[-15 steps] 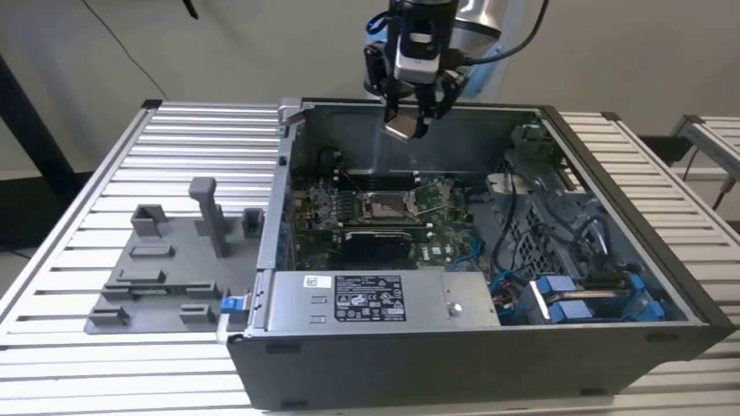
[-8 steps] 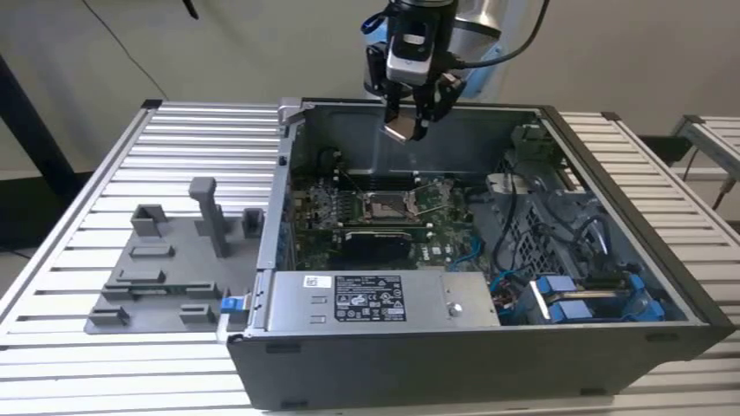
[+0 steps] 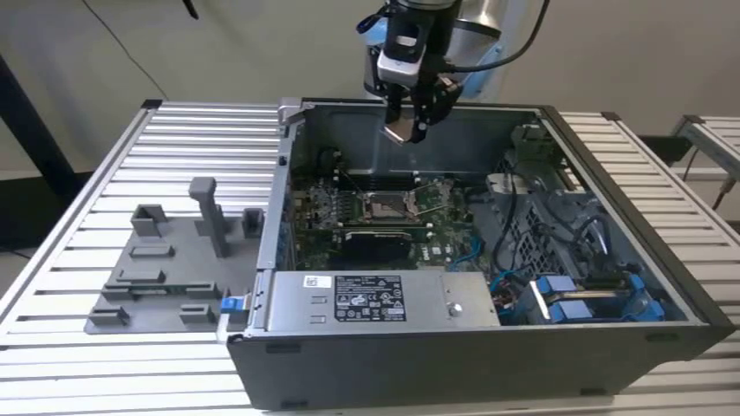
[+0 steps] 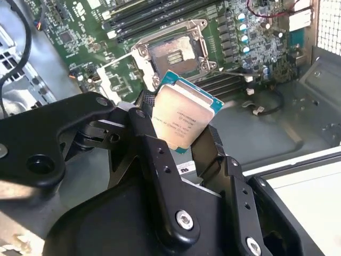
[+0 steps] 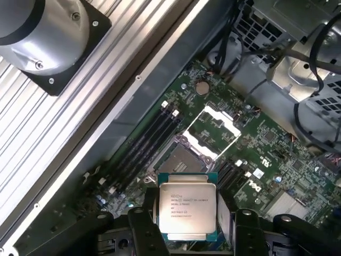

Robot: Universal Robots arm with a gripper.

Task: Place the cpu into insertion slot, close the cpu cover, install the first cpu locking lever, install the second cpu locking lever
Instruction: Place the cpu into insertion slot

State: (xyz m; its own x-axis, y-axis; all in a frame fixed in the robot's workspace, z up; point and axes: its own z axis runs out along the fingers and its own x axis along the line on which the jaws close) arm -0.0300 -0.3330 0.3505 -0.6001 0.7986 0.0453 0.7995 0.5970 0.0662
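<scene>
Cpu (image 5: 187, 209) was clamped by 2 opposite edges between the fingers (image 4: 153, 152) of the gripper (image 3: 412, 128), with its silvery top seen in both wrist views. It was held in the air above the open computer case (image 3: 486, 342), touching nothing else. The insertion slot (image 3: 386, 206) on the green circuit board (image 3: 310, 221) was seen uncovered, its dark centre exposed. The cpu cover (image 5: 222, 117) was seen swung open, just beside the slot. 1 grey fixture (image 3: 162, 277) was seen on the slatted table (image 3: 139, 147), beside the case at the exterior view's left.
</scene>
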